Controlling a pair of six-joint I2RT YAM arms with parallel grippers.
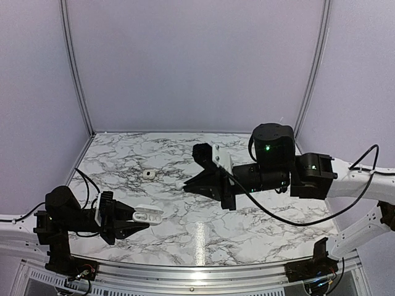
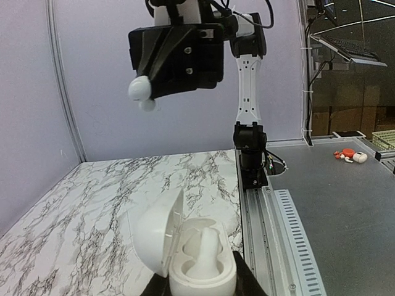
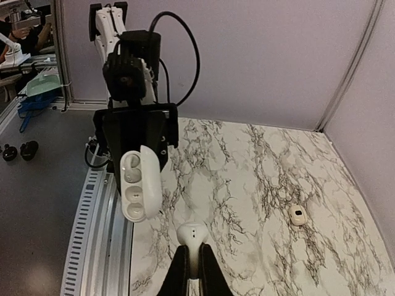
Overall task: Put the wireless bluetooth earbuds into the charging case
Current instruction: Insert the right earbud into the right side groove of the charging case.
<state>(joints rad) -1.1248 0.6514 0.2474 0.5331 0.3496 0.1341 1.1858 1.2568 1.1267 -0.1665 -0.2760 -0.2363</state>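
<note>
The charging case (image 1: 149, 216) is a glossy white pebble with its lid swung open, held off the table at the near left by my left gripper (image 1: 139, 219), which is shut on it. In the left wrist view the case (image 2: 200, 262) fills the bottom, lid to the left, between the black fingertips (image 2: 250, 285). My right gripper (image 1: 183, 184) hovers mid-table, shut on a white earbud (image 3: 192, 234) by its stem, a short way from the case (image 3: 137, 185). A small white rounded-square thing with a black spot lies on the marble at the far left and also shows in the right wrist view (image 3: 297, 214).
A metal rail (image 1: 197, 271) runs along the table's near edge. Lilac walls close in the back and both sides. Beyond the rail a grey bench (image 2: 333, 209) carries small orange and white items (image 2: 349, 154).
</note>
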